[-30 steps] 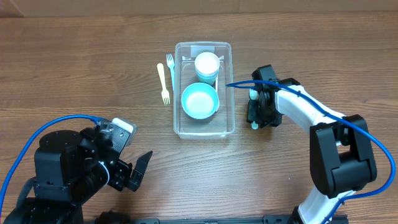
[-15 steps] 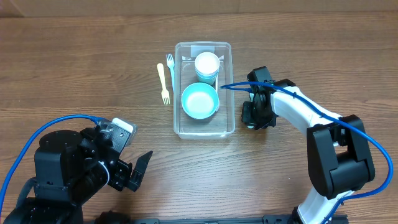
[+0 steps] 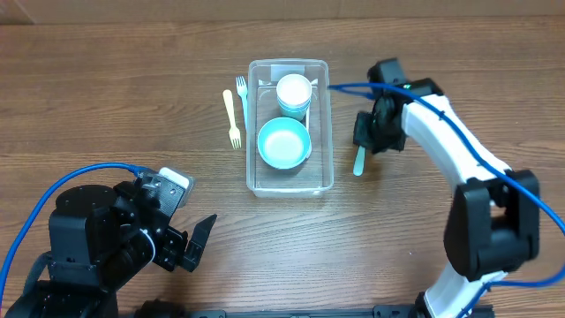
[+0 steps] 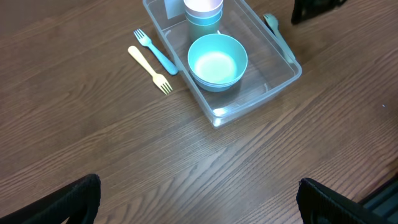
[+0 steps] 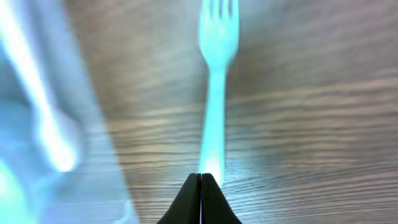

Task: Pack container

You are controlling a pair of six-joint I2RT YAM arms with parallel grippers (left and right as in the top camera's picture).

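The container (image 3: pixel 291 179) is set mid-surface (image 3: pixel 132 88), with a light-blue bowl (image 3: pixel 284 143) and stacked cups (image 3: pixel 294 93) already inside. Just beside its right wall, a teal fork (image 5: pixel 214 93) is clamped at its handle end by the right end effector (image 5: pixel 200 183), presumably to be loaded next. The left end effector (image 3: pixel 192 243) is parked well apart, its fingers spread wide.

Clear container (image 3: pixel 291 180); light-blue bowl (image 3: pixel 284 143); white cup (image 3: pixel 294 90); yellow fork (image 3: pixel 231 115), blue fork (image 3: pixel 241 94), teal fork (image 3: pixel 358 163); brown wood-grain table (image 3: pixel 106 106); blue cables (image 3: pixel 353 87).
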